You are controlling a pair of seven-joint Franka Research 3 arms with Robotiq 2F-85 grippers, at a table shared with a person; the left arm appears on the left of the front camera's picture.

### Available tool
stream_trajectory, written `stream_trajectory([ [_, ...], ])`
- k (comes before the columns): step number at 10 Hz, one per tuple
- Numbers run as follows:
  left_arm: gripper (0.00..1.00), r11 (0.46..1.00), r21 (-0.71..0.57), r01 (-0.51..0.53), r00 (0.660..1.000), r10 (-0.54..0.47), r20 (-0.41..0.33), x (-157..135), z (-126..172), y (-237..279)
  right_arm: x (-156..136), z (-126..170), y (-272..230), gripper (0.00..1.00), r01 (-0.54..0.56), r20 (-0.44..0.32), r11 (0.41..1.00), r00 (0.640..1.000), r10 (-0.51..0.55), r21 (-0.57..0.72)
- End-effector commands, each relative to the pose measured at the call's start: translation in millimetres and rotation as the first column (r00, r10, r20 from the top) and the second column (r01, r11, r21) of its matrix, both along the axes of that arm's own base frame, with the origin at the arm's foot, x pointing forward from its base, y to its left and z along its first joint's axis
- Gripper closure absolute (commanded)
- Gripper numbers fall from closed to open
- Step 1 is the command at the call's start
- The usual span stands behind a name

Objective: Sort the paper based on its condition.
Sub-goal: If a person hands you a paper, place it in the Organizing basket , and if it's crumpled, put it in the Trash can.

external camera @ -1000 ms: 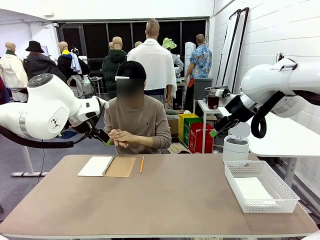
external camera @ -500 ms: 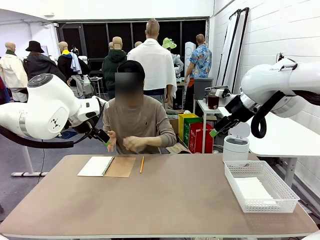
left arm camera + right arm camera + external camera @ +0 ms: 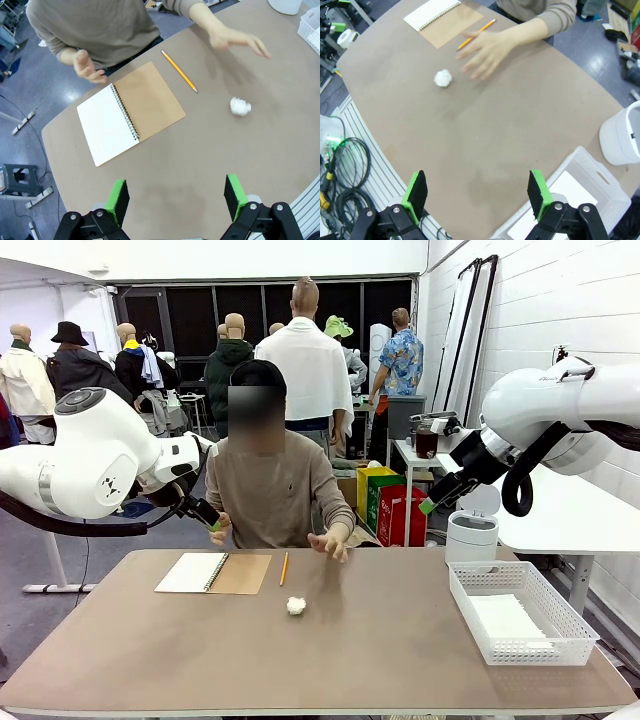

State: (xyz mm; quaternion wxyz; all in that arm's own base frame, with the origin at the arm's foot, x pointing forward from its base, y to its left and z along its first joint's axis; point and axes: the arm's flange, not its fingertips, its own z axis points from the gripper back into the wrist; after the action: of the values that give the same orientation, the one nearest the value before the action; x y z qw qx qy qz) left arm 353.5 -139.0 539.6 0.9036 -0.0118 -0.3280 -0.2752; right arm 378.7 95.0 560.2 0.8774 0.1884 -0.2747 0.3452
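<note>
**Front view.**
- Small crumpled ball of white paper point(image 3: 295, 606): on the brown worktop point(image 3: 350, 670) near its middle, just my side of the yellow pencil point(image 3: 284, 568) and apart from the spiral-bound notebook with the brown cardboard cover point(image 3: 213, 573).
- Flat white sheet point(image 3: 505, 618): lies in the white perforated plastic basket point(image 3: 530, 650) by the right edge. I judge the basket to be the place for smooth sheets.
- White lidded bin point(image 3: 471, 536): beyond the basket, likely meant for crumpled ones.
- Person's hand point(image 3: 330, 542): hovers over the far edge.
- My left gripper point(image 3: 212, 524) and right gripper point(image 3: 430, 504): both hang high at the sides, which leaves the middle free.

**Left wrist view.**
- Left gripper point(image 3: 176, 192): green pads spread wide, nothing between them.
- The ball point(image 3: 240, 106) sits ahead, to the right of the pencil's tip.
- The notebook lies open flat to the left, with bare worktop all round.

**Right wrist view.**
- Right gripper point(image 3: 476, 189): fingers spread, empty.
- A broad bare stretch runs from the gripper to the ball point(image 3: 443, 78).
- The person's hand point(image 3: 487, 50) is near the ball, so I judge an approach from the near side safest.
- A corner of the basket point(image 3: 580, 160) sits just beside one of my fingers, with the flat sheet inside.
</note>
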Motion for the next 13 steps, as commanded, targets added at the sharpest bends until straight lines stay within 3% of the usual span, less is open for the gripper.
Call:
stream_trajectory([
  [1,0.0,1.0,-0.001,0.0,1.0,0.0,-0.001,0,-1,1,1,0,1,0.0,-0.003,-0.005,1.0,1.0,0.003,-0.002],
  [10,0.0,1.0,-0.001,0.0,1.0,0.0,-0.001,0,-1,1,0,0,0,0.0,0.0,0.0,1.0,1.0,0.0,0.0],
  [13,0.0,1.0,-0.001,0.0,1.0,0.0,-0.001,0,-1,1,21,-6,42,0.0,-0.043,-0.015,0.995,0.999,0.042,-0.092],
])
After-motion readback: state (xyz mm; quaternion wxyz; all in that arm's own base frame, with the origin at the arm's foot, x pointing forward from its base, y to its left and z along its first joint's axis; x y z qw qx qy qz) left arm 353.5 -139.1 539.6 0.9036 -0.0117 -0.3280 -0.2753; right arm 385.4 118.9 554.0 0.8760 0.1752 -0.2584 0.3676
